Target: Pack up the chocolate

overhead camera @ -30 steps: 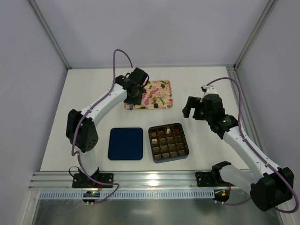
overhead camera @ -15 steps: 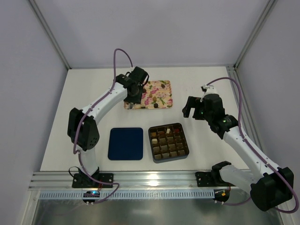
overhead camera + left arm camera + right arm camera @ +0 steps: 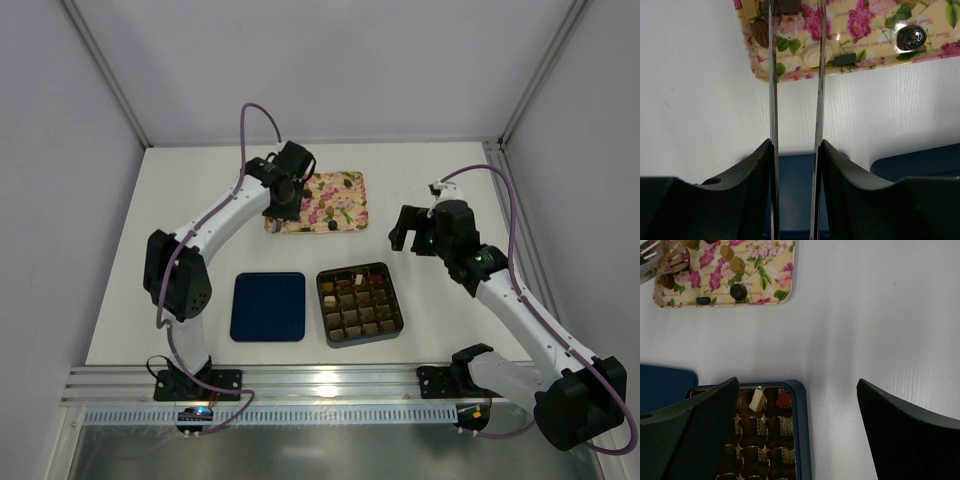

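Upper left of the overhead view: the left gripper [image 3: 796, 150] is clamped on thin metal tongs [image 3: 665, 257]. The tips sit over the left end of the floral tray [image 3: 348, 212], where loose chocolate [image 3: 910, 36] lies. Looks like a pick to me: squeeze gently, lift straight up, no dragging. Lower centre, the blue lid [image 3: 268, 307] lies beside the box [image 3: 398, 305], most cells empty. Right of centre, the right gripper [image 3: 797, 385] hovers spread wide, empty.

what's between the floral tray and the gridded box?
Nothing; bare table separates the floral tray and the gridded box, clearest in the right wrist view.
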`<state>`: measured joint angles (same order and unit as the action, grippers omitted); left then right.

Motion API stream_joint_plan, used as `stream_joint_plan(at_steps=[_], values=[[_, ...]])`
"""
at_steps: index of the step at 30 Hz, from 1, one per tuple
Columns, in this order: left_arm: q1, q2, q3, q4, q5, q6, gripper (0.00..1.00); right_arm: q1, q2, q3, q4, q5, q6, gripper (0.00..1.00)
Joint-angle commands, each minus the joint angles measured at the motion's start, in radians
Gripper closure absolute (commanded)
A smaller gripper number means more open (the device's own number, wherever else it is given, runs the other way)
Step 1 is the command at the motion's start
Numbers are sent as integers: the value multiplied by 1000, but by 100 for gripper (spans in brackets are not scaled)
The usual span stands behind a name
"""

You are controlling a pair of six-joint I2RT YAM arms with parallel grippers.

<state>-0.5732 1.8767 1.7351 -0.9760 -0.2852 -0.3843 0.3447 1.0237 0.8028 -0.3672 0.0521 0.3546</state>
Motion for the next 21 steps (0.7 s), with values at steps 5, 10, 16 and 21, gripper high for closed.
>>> stream_joint_plan(at_steps=[5, 10, 16, 21], values=[[24, -36, -3, 40, 0, 15, 58, -3, -1, 19, 30, -6, -3, 0], [26, -27, -6, 39, 12, 19, 58, -3, -2, 19, 28, -3, -2, 0], [26, -24, -12, 49, 26, 19, 59, -3, -4, 15, 28, 0, -2, 0], [26, -17, -9, 42, 29, 21, 59, -3, -4, 15, 28, 2, 0, 0]])
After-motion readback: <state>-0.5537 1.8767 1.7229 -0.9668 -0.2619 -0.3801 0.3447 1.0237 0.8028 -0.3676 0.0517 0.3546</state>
